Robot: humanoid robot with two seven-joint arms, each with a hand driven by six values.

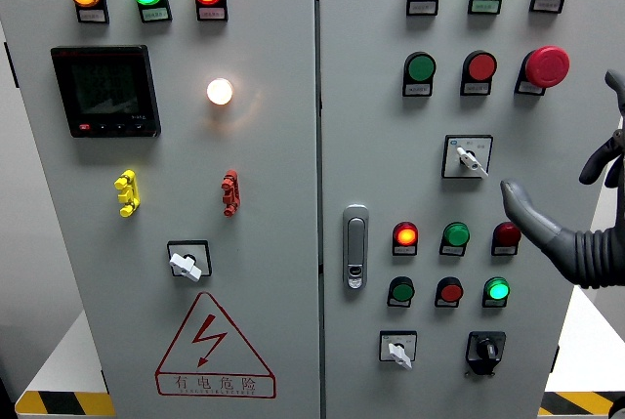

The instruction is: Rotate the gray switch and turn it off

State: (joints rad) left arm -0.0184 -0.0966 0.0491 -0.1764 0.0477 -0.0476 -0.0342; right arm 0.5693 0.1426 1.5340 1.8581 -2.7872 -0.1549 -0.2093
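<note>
**Right hand parked by the cabinet's right edge, gray switch untouched**

Closest thing to the camera is the right hand [576, 214], coming in from the right side. Dark rubbery fingers spread apart, holding nothing, one fingertip [510, 192] poking toward the cabinet's right door [391, 146] near its right edge.

The gray switch [470, 157] sits on that door, just above and left of that fingertip, not touching it. It's a pale knob on a square black-framed plate, its pointer tilted toward the lower right. Directly below is an unlit green lamp [405, 235], and the door handle [354, 247] is at the door's left edge.

Over on the left door, a black meter [105, 91] near the top left corner, red warning triangle [213, 346] by the bottom.
</note>
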